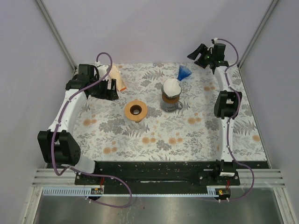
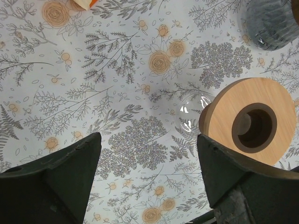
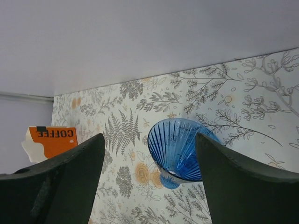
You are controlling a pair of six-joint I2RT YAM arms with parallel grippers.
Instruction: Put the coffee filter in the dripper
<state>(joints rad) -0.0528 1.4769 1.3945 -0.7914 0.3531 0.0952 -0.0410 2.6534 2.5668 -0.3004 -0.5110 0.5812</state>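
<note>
A white paper coffee filter point(image 1: 171, 86) sits as a cone in the top of a glass carafe point(image 1: 171, 101) at mid table. A blue ribbed dripper point(image 1: 184, 72) point(image 3: 180, 151) lies tipped on the cloth behind it. A glass dripper with a wooden ring point(image 1: 136, 111) point(image 2: 252, 122) lies left of the carafe. My left gripper point(image 1: 111, 88) point(image 2: 148, 140) is open and empty over the cloth, left of the wooden ring. My right gripper point(image 1: 197, 52) point(image 3: 149, 137) is open and empty, raised at the back right with the blue dripper beyond its fingers.
An orange pack marked COFFEE point(image 1: 117, 77) point(image 3: 53, 139) stands at the back left beside my left gripper. The flowered cloth point(image 1: 187, 135) covers the table. Pale walls close in the back and both sides. The carafe's dark base point(image 2: 273, 23) shows in the left wrist view.
</note>
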